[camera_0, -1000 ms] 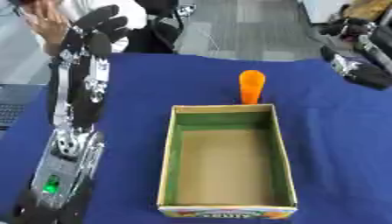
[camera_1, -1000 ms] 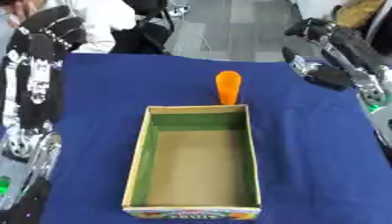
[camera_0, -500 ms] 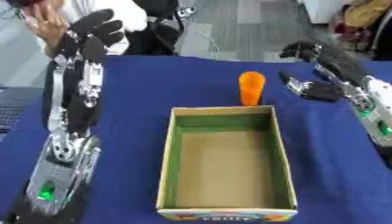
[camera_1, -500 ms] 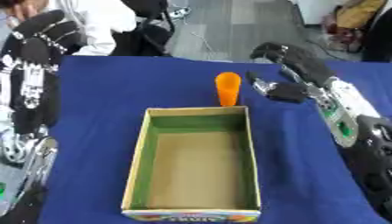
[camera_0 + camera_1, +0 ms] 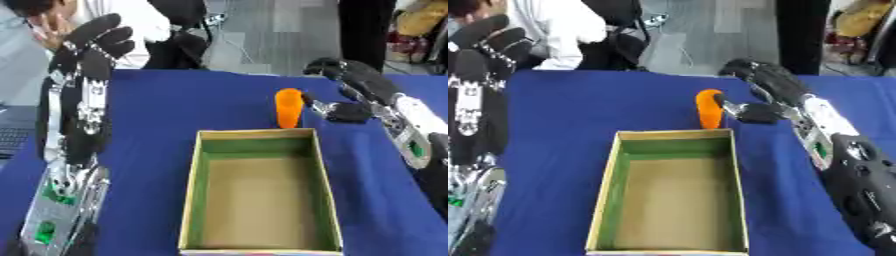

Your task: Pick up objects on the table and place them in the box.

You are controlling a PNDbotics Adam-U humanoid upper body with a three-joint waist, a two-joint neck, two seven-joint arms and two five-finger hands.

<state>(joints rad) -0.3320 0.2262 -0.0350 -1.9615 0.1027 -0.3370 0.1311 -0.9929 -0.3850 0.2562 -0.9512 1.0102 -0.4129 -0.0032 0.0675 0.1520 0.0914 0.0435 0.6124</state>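
An orange cylinder (image 5: 288, 107) is seen standing upright on the blue desk (image 5: 192, 105), just beyond the far short wall of the open cardboard box (image 5: 259, 189), which lies toward the near edge and is empty. The cylinder is judged to be light and rigid, probably smooth plastic and so somewhat slippery; being tall and narrow, it is likely to be tipped by a sideways knock. It is best taken round its middle, thumb on one side and fingers on the other. The right hand (image 5: 756, 95) is held just beside it on the right, fingers loosely curved and spread, nothing enclosed; whether the thumb touches the cylinder cannot be told. The left hand (image 5: 86, 55) is raised near the desk's left edge, fingers straight, empty. No readable writing is found; only an indistinct printed strip is glimpsed on the box's near wall.
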